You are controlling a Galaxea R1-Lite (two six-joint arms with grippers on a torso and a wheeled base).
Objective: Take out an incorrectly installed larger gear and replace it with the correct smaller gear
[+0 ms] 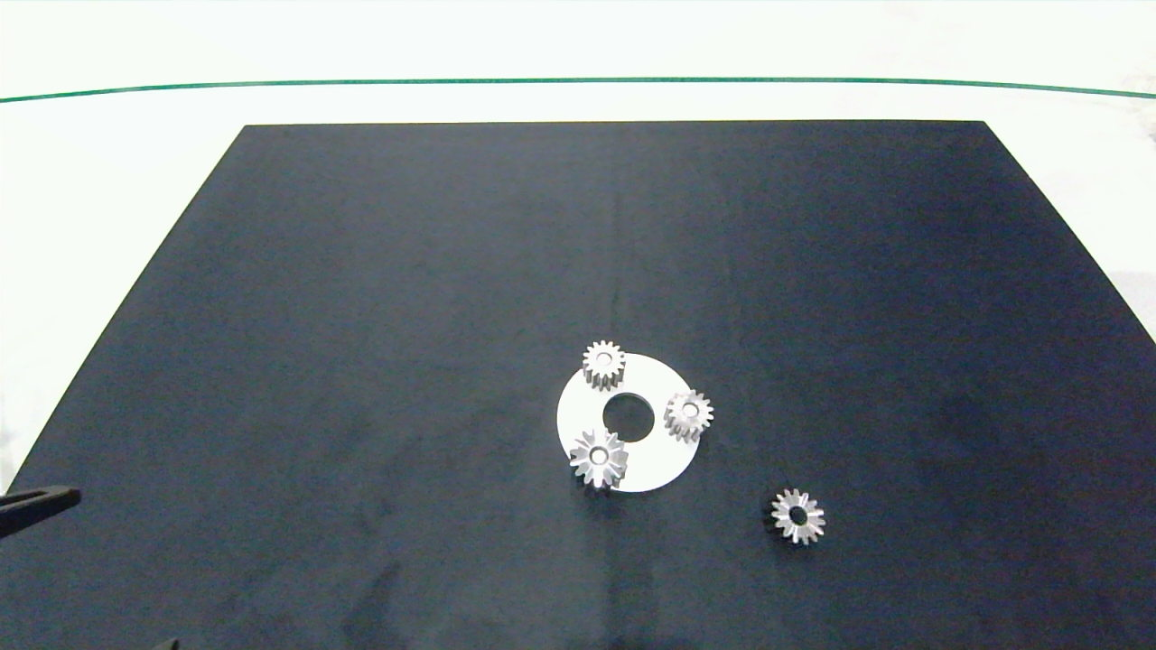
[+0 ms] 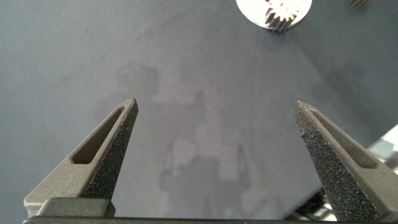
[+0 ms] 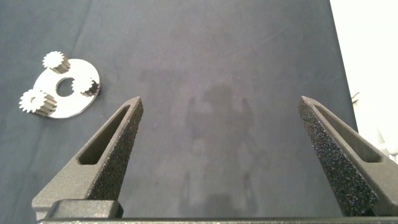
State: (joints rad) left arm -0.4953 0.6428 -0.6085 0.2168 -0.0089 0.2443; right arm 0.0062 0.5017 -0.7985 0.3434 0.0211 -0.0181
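Note:
A white disc (image 1: 652, 462) with a round centre hole lies on the black mat. The larger gear (image 1: 599, 458), star-like with long teeth, sits on the disc's near-left part. The smaller gear (image 1: 798, 516), flat with a wide dark hole, lies on the mat to the disc's near right, apart from it. My left gripper (image 2: 216, 109) hangs open over bare mat, with the disc's edge (image 2: 252, 9) and a gear's teeth (image 2: 283, 15) beyond its fingertips. My right gripper (image 3: 219, 102) is open too, far from the disc (image 3: 68, 107) and the larger gear (image 3: 32, 101).
Two chunky pinions stand on the disc, one at the far side (image 1: 603, 364) and one at the right (image 1: 688, 414). A dark part of my left arm (image 1: 36, 506) shows at the left edge. The black mat (image 1: 361, 316) lies on a white table.

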